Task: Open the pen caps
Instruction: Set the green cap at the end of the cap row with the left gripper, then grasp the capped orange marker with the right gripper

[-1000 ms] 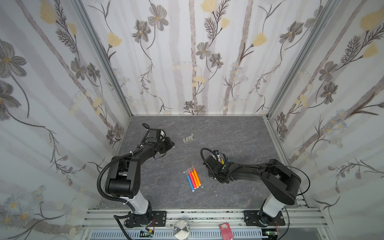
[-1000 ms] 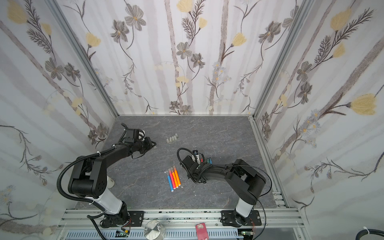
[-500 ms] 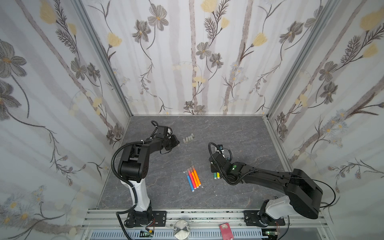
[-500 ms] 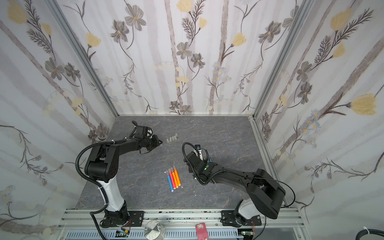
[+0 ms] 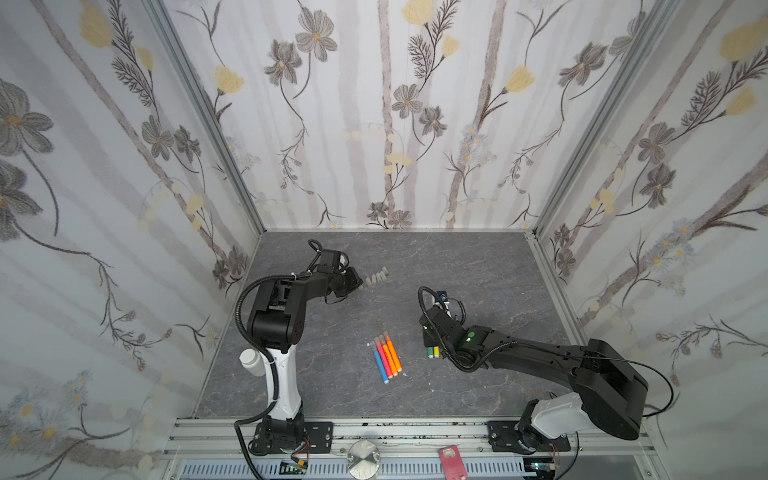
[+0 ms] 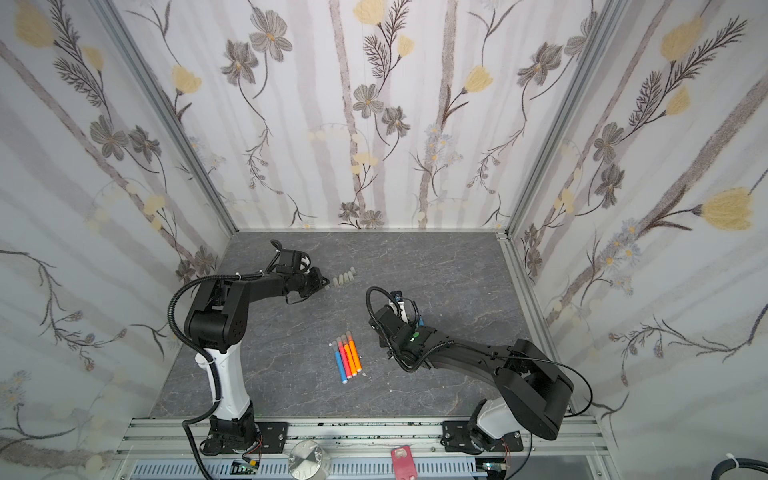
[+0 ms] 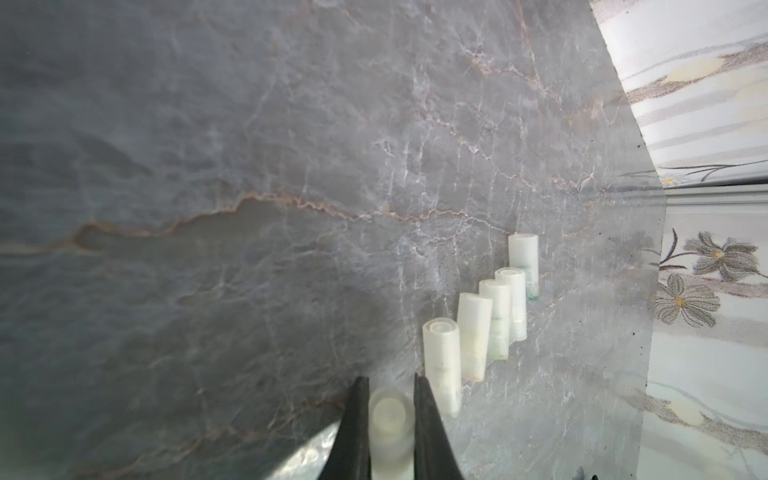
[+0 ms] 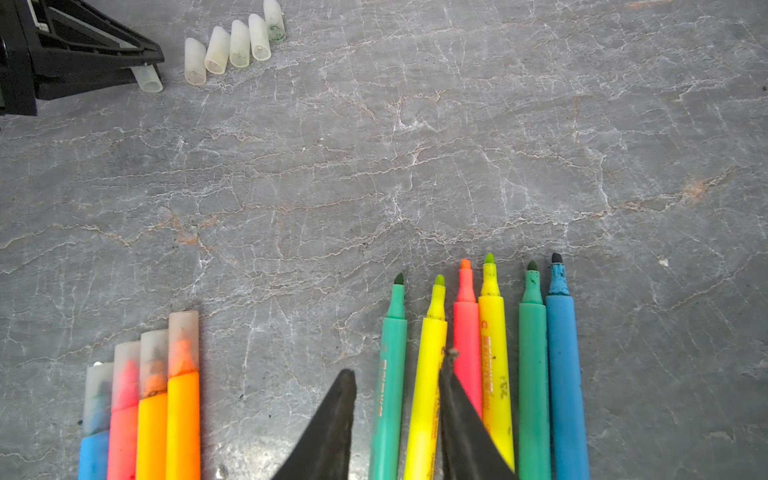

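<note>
5 pen caps (image 7: 473, 336) line the far surface (image 7: 249, 166); left pincer (image 7: 390, 379) grips a 6th cap (image 7: 390, 419); right pincer (image 8: 397, 365) hangs open over uncapped pens (image 8: 494, 353).

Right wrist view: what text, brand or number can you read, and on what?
Nothing is legible.
Orange print along the green pen: too blurred to read.
Faint print on the yellow pen: too blurred.
Orange print on the second yellow pen: too blurred.
The caps: no marks visible.
</note>
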Action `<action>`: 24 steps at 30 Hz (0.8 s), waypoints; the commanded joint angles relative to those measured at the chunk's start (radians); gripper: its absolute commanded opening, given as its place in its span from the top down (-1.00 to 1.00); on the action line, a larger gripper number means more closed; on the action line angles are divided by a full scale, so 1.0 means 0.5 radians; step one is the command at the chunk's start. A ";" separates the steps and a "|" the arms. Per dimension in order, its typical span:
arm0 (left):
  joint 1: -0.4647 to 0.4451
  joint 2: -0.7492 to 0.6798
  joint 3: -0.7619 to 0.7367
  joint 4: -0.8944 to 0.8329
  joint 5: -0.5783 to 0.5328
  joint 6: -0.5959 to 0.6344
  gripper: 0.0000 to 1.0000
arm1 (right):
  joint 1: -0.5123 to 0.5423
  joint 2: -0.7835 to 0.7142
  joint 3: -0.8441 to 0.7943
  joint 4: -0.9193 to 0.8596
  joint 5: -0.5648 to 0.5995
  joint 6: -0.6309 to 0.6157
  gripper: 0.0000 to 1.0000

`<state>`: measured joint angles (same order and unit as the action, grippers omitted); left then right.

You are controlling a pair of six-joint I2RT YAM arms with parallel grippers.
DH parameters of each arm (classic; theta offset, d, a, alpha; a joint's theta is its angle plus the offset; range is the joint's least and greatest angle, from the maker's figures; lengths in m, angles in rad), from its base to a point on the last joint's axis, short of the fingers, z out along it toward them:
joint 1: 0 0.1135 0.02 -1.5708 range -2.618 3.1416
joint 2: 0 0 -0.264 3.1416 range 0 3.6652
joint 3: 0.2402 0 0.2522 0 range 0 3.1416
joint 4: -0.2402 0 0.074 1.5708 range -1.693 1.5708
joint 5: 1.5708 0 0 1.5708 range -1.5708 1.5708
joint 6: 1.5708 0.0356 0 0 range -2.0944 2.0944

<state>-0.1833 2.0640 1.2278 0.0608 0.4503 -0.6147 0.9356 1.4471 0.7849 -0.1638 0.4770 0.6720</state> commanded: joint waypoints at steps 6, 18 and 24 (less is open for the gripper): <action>-0.029 0.041 0.029 0.056 0.001 -0.064 0.69 | 0.000 0.011 -0.018 0.036 -0.018 -0.003 0.31; -0.035 0.010 0.024 0.033 0.047 -0.066 0.39 | 0.001 0.035 -0.001 0.027 -0.065 -0.023 0.31; -0.032 -0.155 -0.024 -0.011 0.061 -0.056 0.38 | 0.015 0.071 0.022 0.107 -0.215 -0.089 0.27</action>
<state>-0.2020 2.0254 1.2209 0.0612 0.4683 -0.6392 0.9375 1.4723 0.7815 -0.1467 0.4126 0.6460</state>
